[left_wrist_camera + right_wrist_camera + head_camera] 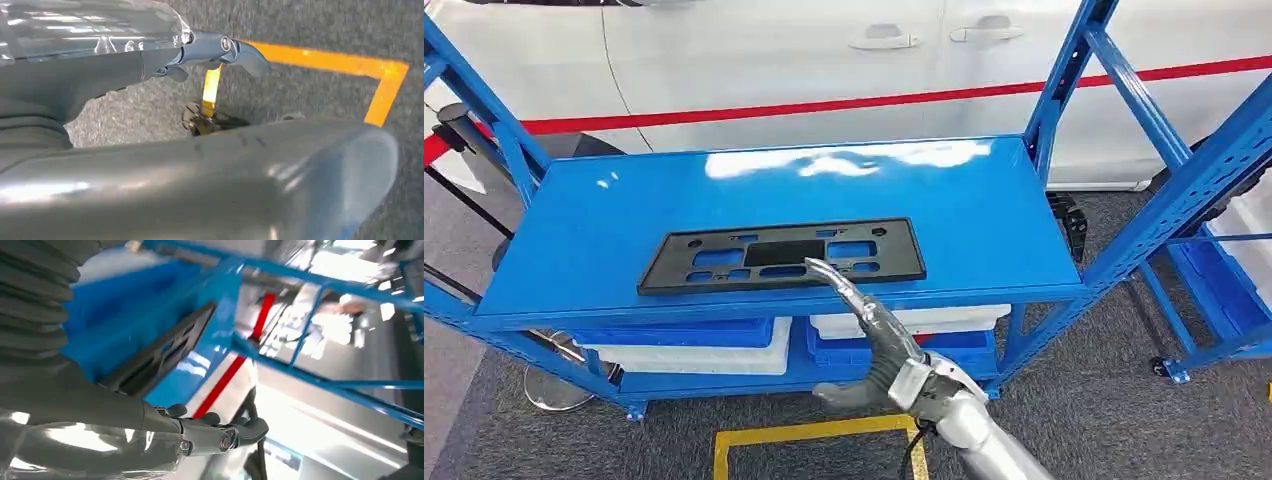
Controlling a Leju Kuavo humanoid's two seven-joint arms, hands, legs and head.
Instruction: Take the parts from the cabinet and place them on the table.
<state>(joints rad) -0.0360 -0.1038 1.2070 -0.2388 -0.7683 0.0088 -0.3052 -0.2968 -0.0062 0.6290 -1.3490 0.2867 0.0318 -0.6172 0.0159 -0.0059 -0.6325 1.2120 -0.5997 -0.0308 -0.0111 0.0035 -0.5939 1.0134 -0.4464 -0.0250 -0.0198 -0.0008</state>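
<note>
A flat black plastic frame part [781, 255] with several cut-outs lies on the top shelf of the blue cabinet [984, 200], near its front edge. My right hand [876, 338] reaches up from below with its fingers stretched out and its thumb spread. Its fingertips [816, 269] are at the part's near edge, and it holds nothing. The right wrist view shows the same part [165, 347] on the blue shelf [125, 305] beyond my right hand [150, 425]. My left hand [125, 70] hangs over the grey floor with straight fingers and holds nothing.
White and blue bins [694, 345] sit on the lower shelf. A white car [824, 60] with a red stripe stands behind the cabinet. Another blue rack [1214, 250] stands at the right. Yellow tape [814, 432] marks the floor; a round stand base [554, 385] is at the left.
</note>
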